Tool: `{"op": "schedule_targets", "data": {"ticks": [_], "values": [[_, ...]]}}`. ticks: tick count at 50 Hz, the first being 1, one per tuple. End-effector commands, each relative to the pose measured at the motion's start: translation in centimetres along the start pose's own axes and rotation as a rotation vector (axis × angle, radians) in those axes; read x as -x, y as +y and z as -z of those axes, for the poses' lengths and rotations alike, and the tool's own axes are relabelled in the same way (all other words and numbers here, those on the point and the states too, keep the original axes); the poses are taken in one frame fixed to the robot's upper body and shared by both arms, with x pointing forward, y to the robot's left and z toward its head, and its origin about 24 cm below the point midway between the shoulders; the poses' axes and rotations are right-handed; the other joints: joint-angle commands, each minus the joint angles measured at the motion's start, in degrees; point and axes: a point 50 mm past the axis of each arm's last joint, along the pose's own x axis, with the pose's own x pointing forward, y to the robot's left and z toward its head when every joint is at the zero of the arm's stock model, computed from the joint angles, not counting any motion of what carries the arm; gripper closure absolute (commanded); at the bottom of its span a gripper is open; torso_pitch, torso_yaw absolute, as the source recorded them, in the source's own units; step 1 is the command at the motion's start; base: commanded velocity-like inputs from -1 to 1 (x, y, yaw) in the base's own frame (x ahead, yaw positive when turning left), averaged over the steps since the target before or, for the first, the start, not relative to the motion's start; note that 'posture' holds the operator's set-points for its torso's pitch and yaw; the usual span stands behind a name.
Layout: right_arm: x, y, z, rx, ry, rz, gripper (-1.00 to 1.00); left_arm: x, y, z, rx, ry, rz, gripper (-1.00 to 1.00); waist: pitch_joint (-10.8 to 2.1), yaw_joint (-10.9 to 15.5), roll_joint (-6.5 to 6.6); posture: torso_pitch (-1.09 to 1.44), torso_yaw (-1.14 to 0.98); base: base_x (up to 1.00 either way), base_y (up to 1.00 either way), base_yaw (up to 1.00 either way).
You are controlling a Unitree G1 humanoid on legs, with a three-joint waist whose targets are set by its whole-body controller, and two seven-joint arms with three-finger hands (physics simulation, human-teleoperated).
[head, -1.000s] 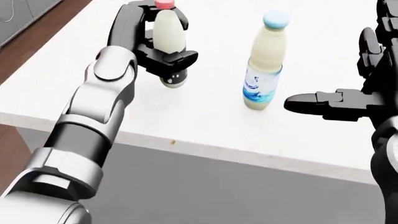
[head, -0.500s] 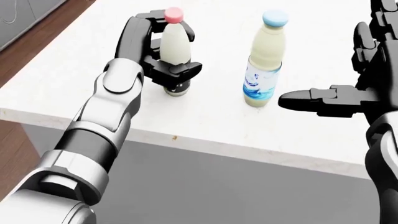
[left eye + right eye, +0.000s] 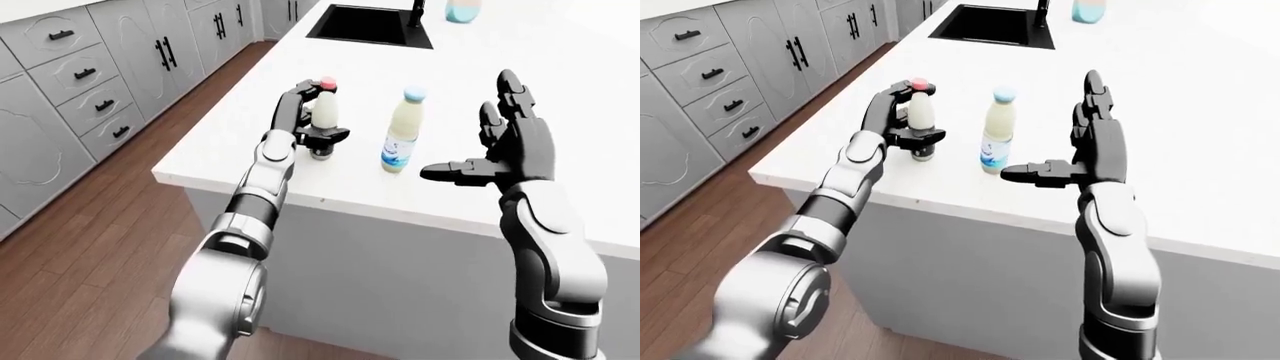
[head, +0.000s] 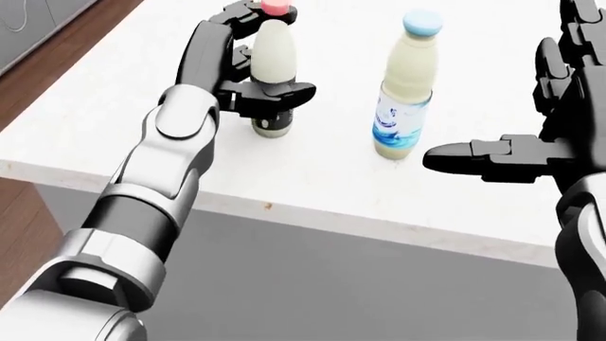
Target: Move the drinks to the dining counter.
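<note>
- The right robot hand [image 4: 531,135] hovers over the white tabletop [image 4: 312,177], fingers spread, holding nothing.
- A blue-capped bottle [image 4: 406,85] stands upright just left of its thumb, apart from it.
- The left robot hand [image 4: 248,71] is clamped round a pink-capped bottle [image 4: 272,67], upright with its base at the tabletop.
- A sink [image 3: 370,25] lies far beyond.

The head view is aimed steeply down, close to the table [image 4: 312,177] edge. The two eye views are set farther out, side by side, and the same table, sink [image 3: 370,26] and cabinets [image 3: 70,97] are shown in both.
</note>
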Motion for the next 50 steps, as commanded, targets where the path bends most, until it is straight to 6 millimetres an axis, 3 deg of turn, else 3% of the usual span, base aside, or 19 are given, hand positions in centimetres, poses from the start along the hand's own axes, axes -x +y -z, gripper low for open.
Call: {"op": "schedule_targets", "data": {"ticks": [1,9,11,13,26,29,37,43,46,48,49,50], "values": [[0.0,-0.2,-1.9,0.007,-0.095,0.008,-1.00,-0.4,0.5,-3.1,-0.003,-0.116,-0.011,-0.21,-1.68,0.01,-0.20,0.00,0.00,0.00,0.00,0.00],[0.1,-0.3,-1.9,0.006,-0.095,0.014,-1.00,-0.3,0.7,-2.8,-0.008,-0.116,-0.014,-0.29,-1.71,0.02,-0.15,0.00,0.00,0.00,0.00,0.00],[0.2,-0.5,-2.1,0.006,-0.097,0.016,-1.00,-0.2,0.7,-2.5,-0.009,-0.113,-0.013,-0.49,-1.75,0.03,-0.16,0.00,0.00,0.00,0.00,0.00],[0.2,-0.5,-2.1,0.008,-0.099,0.017,-1.00,-0.2,0.8,-2.3,-0.010,-0.111,-0.014,-1.00,-1.75,0.06,-0.16,0.00,0.00,0.00,0.00,0.00],[0.6,-0.8,-2.1,0.004,-0.094,0.027,-1.00,0.5,2.1,-1.8,0.021,-0.116,-0.052,-1.00,-1.66,-0.04,-0.03,0.00,0.00,0.00,0.00,0.00],[0.5,-0.8,-2.1,0.010,-0.090,0.035,-1.00,1.0,2.6,-2.2,0.043,-0.133,-0.061,-1.00,-3.86,0.05,0.77,0.00,0.00,-0.51,0.01,0.00],[0.4,-0.8,-2.3,0.010,-0.091,0.038,-1.00,1.7,2.9,-2.3,0.043,-0.143,-0.069,-1.00,-2.79,0.29,1.53,0.00,0.00,-0.82,0.04,0.00],[0.5,-0.8,-2.2,0.011,-0.089,0.036,-1.00,2.4,3.1,-2.4,0.043,-0.151,-0.078,-1.00,-2.47,0.71,0.86,0.00,0.00,-0.82,0.08,0.00],[0.3,-0.8,-2.1,0.022,-0.078,0.038,-1.00,3.0,3.3,-2.9,0.036,-0.167,-0.085,-1.00,-2.22,1.13,2.31,0.00,0.00,-0.82,0.09,0.00],[0.4,-0.7,-1.9,0.029,-0.076,0.034,-1.00,3.8,3.5,-3.5,0.032,-0.180,-0.086,-1.00,-2.07,1.26,4.76,0.00,0.00,-0.70,0.16,0.00],[0.4,-0.6,-1.8,0.037,-0.076,0.034,-1.00,4.2,3.7,-3.6,0.025,-0.181,-0.088,-1.00,-2.93,0.56,5.87,0.00,0.00,-0.29,0.23,0.00],[0.5,-0.5,-1.8,0.039,-0.080,0.028,-1.00,4.6,3.8,-3.7,0.021,-0.182,-0.090,-1.00,-0.97,1.65,4.47,0.00,0.00,-0.08,0.43,0.00]]}}
